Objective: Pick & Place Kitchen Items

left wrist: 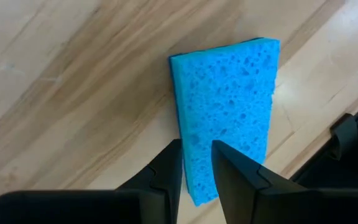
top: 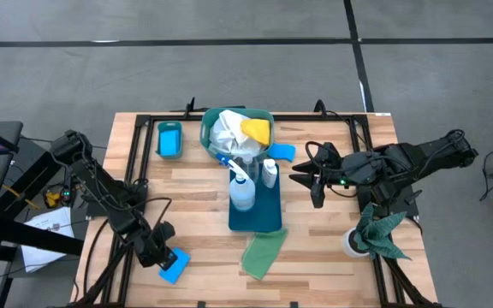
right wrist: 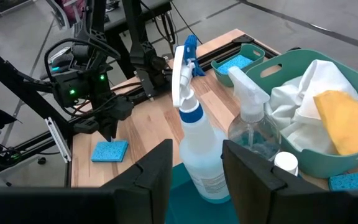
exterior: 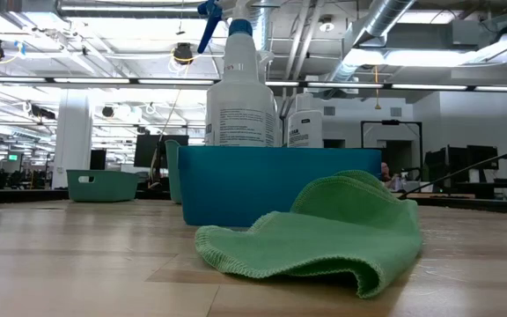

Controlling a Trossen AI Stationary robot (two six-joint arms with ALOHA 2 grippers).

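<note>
A blue sponge lies flat on the table near its near-left corner. My left gripper points steeply down over one short end of it, its fingers a narrow gap apart. My right gripper hangs open and raised at the table's right, holding nothing. A blue-trigger spray bottle and a small bottle stand in a blue tray. White and yellow cloths fill a green basket. A light-green cloth lies crumpled in front of the tray. My left gripper's fingers stand at one corner of the sponge's short end, coming from above at a steep slant. Whether they touch it I cannot tell. The sponge rests flat on the wood.
A small teal tray with a blue sponge sits at the far left. Another blue sponge lies beside the basket. A dark green rag sits at the near right. Black frame rails run along the table's sides.
</note>
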